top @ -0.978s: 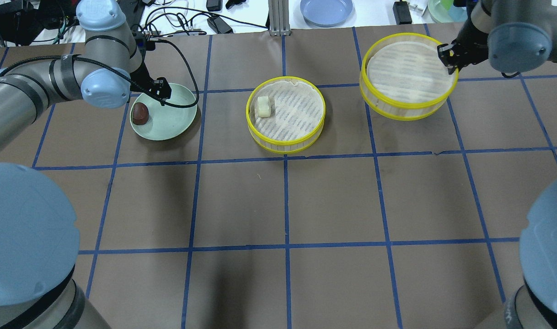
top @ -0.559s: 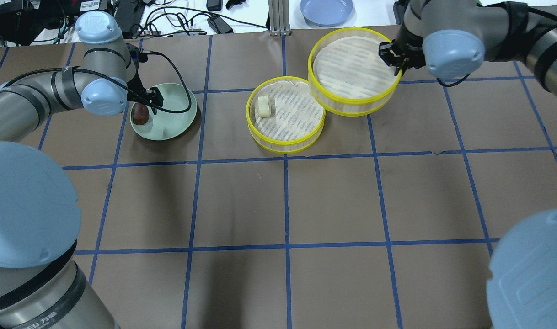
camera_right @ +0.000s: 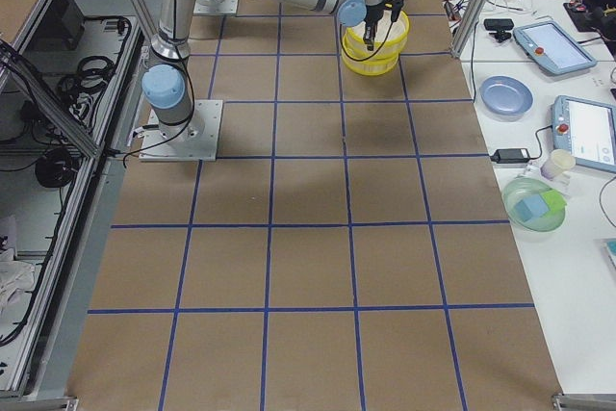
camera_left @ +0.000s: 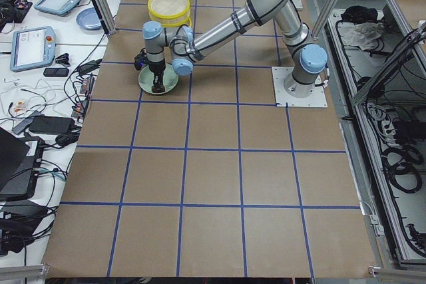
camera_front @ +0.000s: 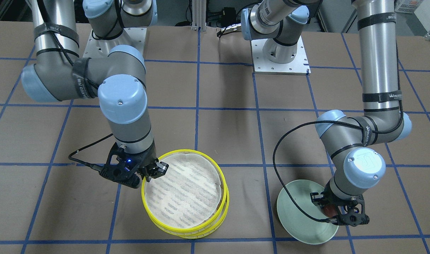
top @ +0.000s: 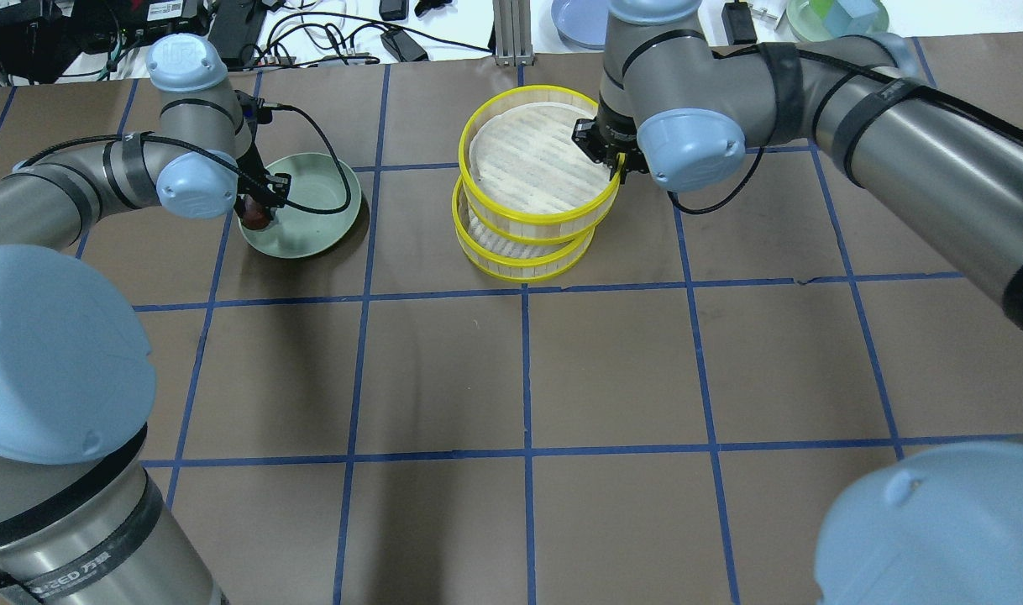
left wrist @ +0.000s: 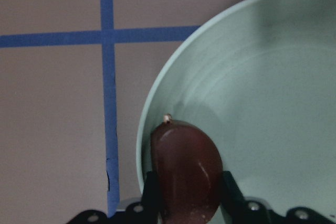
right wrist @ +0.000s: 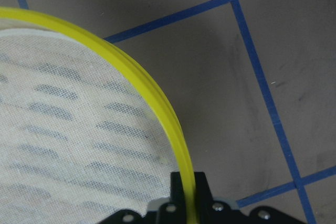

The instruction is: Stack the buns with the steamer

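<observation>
Bright, even overhead light, soft shadows; wrist views slightly blurred

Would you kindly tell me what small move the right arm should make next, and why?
Probably lower the upper tier straight down: the right gripper grips its rim, and it appears to hover just over the lower tier, not yet seated.
</observation>
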### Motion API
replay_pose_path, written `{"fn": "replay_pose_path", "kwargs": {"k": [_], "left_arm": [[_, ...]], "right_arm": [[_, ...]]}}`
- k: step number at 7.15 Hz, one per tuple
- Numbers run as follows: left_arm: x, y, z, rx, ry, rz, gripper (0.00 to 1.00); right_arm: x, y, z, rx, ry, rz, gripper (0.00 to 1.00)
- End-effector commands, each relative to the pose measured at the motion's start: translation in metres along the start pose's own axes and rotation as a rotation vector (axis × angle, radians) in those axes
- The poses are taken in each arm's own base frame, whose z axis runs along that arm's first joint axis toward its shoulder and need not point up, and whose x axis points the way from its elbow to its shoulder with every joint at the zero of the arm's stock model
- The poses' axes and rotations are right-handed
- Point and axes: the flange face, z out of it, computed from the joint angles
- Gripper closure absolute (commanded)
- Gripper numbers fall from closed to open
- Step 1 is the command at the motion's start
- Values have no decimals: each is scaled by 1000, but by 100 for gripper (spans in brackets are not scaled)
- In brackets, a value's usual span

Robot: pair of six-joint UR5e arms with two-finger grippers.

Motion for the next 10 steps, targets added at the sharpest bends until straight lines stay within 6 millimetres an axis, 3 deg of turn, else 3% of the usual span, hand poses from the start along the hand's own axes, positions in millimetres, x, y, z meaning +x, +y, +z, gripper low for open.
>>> {"fn": "replay_pose_path", "kwargs": {"k": [1,5,7,10], "left_arm": [[-2,-2,-8,15,1,-10,100],[4,-5,-82,131,54,-152,100],[41,6,-119,140,70,-231,100],[118,28,-178,171,185,-358,100]], "right_arm": [[-8,6,9,7,36,10,100],[-8,8,23,-13,36,21,100],[-10,9,27,-20,37,26,100],[-11,9,27,-16,34,31,99]]}}
